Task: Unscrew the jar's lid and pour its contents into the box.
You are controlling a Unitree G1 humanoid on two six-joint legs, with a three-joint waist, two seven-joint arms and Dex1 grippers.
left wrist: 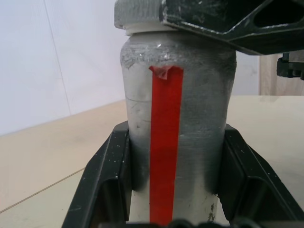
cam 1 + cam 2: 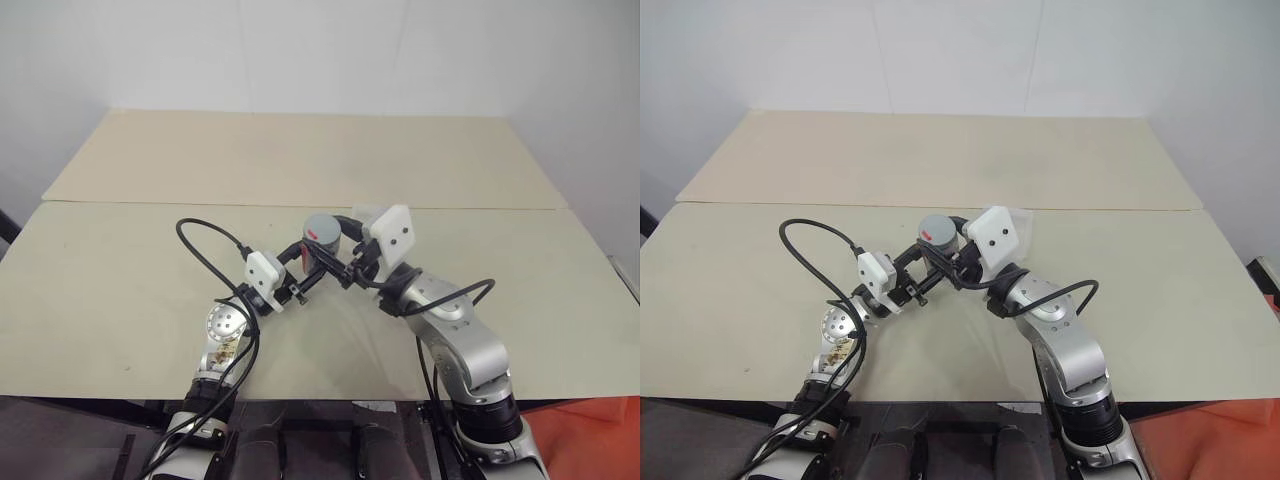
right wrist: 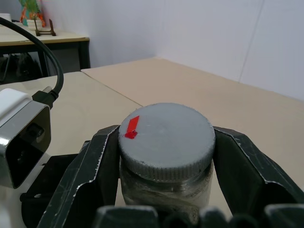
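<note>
With my left end effector [image 1: 173, 190] pinching the jar [image 1: 178, 118] by its body and my right end effector [image 3: 164, 156] clamped around the lid [image 3: 166, 137], I'm set to unscrew. Jar's held up off the desk [image 2: 120, 290] near its centre, box [image 2: 366, 216] just behind it at about 1 o'clock. I'd keep the left grip firm, twist the right wrist about the jar's axis, no tilting, or the contents may spill.

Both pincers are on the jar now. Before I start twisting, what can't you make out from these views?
- Jar contents: opaque grey wall, left wrist view.
- Jar base: cut off by that view's edge, between the left pincer fingers.
- Box: mostly behind the right wrist camera, head views.
- Lid looseness: right pincer covers its sides.
</note>
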